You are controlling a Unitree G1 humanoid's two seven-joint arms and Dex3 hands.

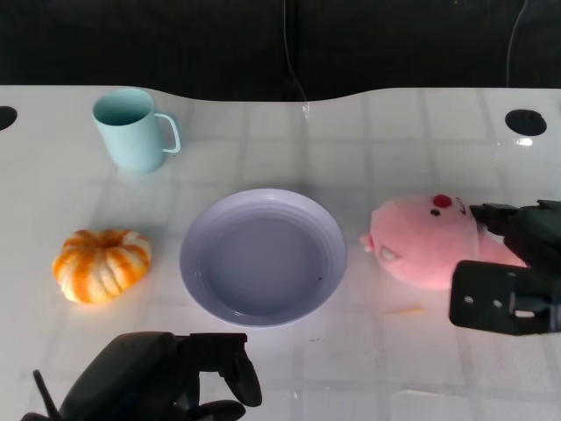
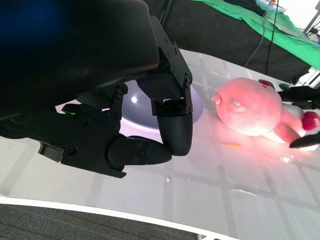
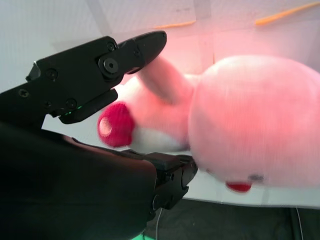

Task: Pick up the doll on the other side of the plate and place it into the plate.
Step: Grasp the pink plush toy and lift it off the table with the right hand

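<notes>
While I reach: my right hand [image 1: 508, 272] sits at the desk's right edge, fingers either side of the doll [image 1: 425, 241]; they do not grip yet.
Risk: soft plush could slip or drag if I lift on a loose hold.
Near edge: my left hand [image 1: 162, 377] rests, fingers curled on nothing.
Middle: plate [image 1: 263, 256], doll just beside it.
Far: cup [image 1: 131, 129].

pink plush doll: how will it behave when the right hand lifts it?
The pink plush doll looks soft and stuffed, so it will probably squash under the fingers and weigh little. Its thin limbs will likely dangle. The fuzzy fabric should resist slipping from the right hand.
</notes>
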